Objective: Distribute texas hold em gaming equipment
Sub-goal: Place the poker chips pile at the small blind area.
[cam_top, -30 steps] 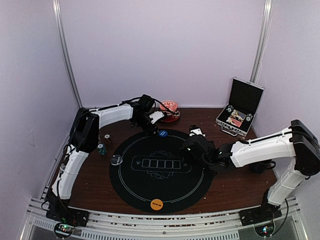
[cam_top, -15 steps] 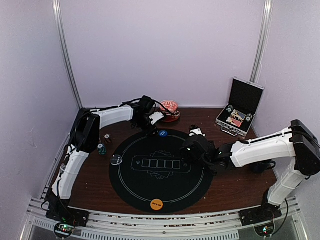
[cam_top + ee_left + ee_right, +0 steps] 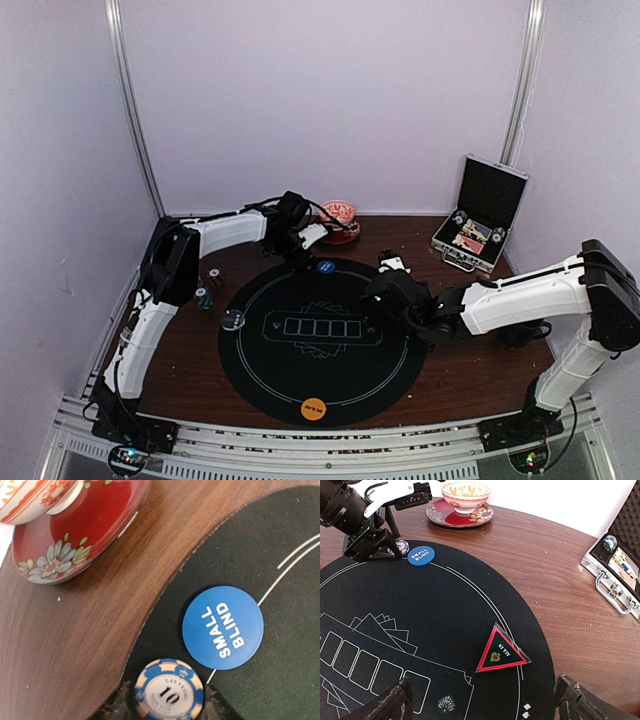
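My left gripper (image 3: 300, 256) is at the mat's far-left rim, opening around a blue-and-cream striped "10" chip (image 3: 169, 691), which lies at the mat edge; the chip also shows in the right wrist view (image 3: 402, 547). The blue "SMALL BLIND" disc (image 3: 222, 627) lies on the mat just beside the chip (image 3: 325, 267). My right gripper (image 3: 482, 705) is open and empty, above the mat near a red-edged triangular "ALL IN" marker (image 3: 501, 652). An orange disc (image 3: 313, 408) lies at the mat's near rim, and a clear disc (image 3: 233, 320) at its left rim. No cards lie on the mat.
The round black mat (image 3: 300, 380) fills the table's middle. A red floral saucer with a bowl (image 3: 340, 225) stands behind it. The open silver-edged case (image 3: 478, 225) is at the far right. Teal (image 3: 203, 297) and dark red (image 3: 215, 277) chip stacks stand left of the mat.
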You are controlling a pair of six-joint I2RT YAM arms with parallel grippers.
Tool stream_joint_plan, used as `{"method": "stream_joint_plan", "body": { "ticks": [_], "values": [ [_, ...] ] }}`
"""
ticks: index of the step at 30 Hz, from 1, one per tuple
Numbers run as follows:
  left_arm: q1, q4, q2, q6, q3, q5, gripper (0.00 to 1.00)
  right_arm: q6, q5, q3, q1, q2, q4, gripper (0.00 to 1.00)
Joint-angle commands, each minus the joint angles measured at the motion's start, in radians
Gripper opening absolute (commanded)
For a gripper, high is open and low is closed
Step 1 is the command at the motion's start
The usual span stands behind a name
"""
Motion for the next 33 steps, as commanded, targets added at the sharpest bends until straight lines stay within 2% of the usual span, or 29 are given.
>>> {"method": "stream_joint_plan", "body": {
  "ticks": [1,3,6,9,14,18,24,29,33],
  "values": [
    [0.003,-0.002,0.016,0.009,0.002,0.022,0.63,0.0,0.006,0.006,-0.005,0.007,0.009,1.0],
    [0.003,-0.002,0.012,0.009,0.003,0.016,0.7,0.0,0.006,0.008,-0.006,0.009,0.009,1.0],
    [0.004,-0.007,0.0,0.007,0.003,0.016,0.73,0.0,0.006,0.008,-0.006,0.009,0.007,1.0],
    [0.004,-0.025,-0.03,0.006,0.012,0.034,0.82,0.0,0.006,0.008,-0.006,0.007,0.006,1.0],
    [0.004,-0.055,-0.164,0.004,-0.001,0.064,0.98,-0.003,0.005,0.009,-0.005,0.007,0.005,1.0],
    [0.007,-0.068,-0.315,0.02,-0.079,0.017,0.98,-0.003,-0.003,0.009,-0.006,0.002,0.001,1.0],
    [0.071,-0.057,-0.538,0.014,-0.303,-0.045,0.98,-0.004,-0.031,0.006,-0.005,-0.009,0.005,1.0],
    [0.195,-0.054,-0.679,0.017,-0.5,-0.025,0.98,-0.004,-0.053,0.008,-0.002,0.001,0.007,1.0],
    [0.367,0.003,-0.764,0.022,-0.64,0.027,0.98,-0.004,-0.06,0.015,0.005,0.013,0.006,1.0]
  ]
}}
